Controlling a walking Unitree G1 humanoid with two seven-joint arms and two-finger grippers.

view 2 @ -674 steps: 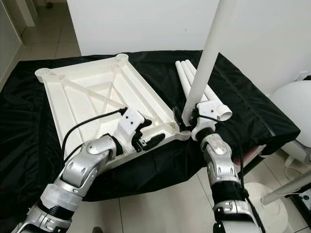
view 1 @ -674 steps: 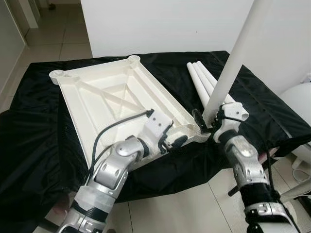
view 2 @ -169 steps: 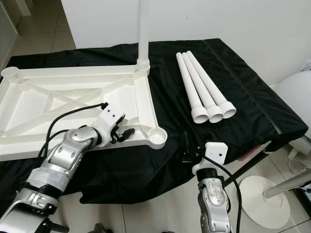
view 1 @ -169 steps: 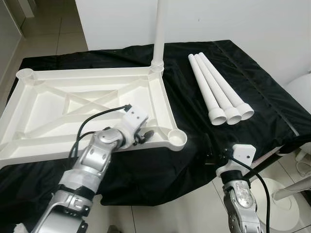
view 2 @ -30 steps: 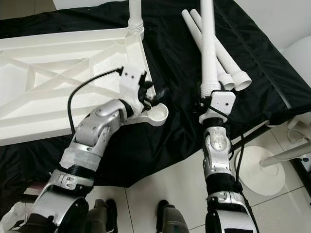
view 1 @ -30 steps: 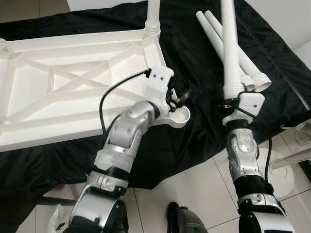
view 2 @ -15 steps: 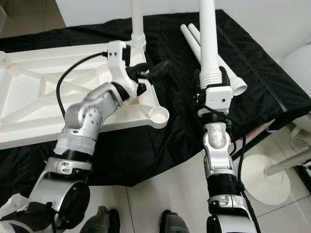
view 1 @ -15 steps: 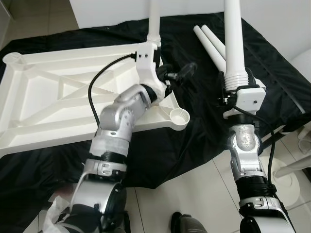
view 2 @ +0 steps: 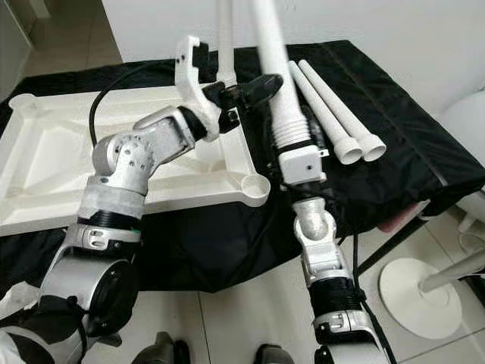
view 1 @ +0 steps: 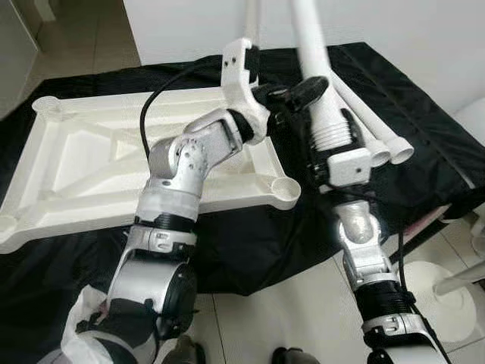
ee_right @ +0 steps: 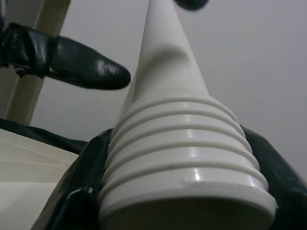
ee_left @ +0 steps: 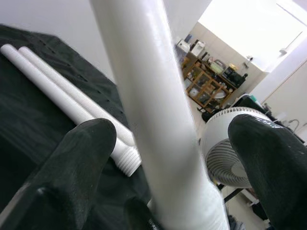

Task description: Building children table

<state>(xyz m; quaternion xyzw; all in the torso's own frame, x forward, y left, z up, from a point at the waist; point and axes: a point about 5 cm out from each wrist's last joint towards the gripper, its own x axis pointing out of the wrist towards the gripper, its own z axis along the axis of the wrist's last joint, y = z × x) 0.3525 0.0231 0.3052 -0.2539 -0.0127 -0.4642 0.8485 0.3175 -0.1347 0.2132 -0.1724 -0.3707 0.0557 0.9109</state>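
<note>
Right gripper: my right gripper is closed around the ribbed, threaded end of a long white plastic table leg, one black finger pressed to each side of the ridged collar, as my right wrist view shows. I hold the leg at a slant, its far end up and away from me, above the near edge of the counter just right of the tabletop's near right corner.

Left gripper: my left gripper is raised beside the same leg, higher up its smooth shaft. Its fingers are spread wide, one to each side of the shaft, with a gap on both sides in my left wrist view; they are not pressed to it.

Tabletop: the white ribbed plastic tabletop lies upside down on the black cloth-covered counter, toward its left side. The round socket at its near right corner is open.

Fitted leg: another white leg stands upright at the tabletop's far right corner.

Loose legs: two more white plastic legs lie side by side on the right part of the counter, flared ends toward the near edge.

Hard to make out: the top of the leg I hold and the top of the standing leg are both cut off by the upper edge of the head views. My left arm covers the far right corner socket, so I cannot tell how the standing leg sits in it.

Beyond the counter: a white fan stands on the pale tiled floor.
</note>
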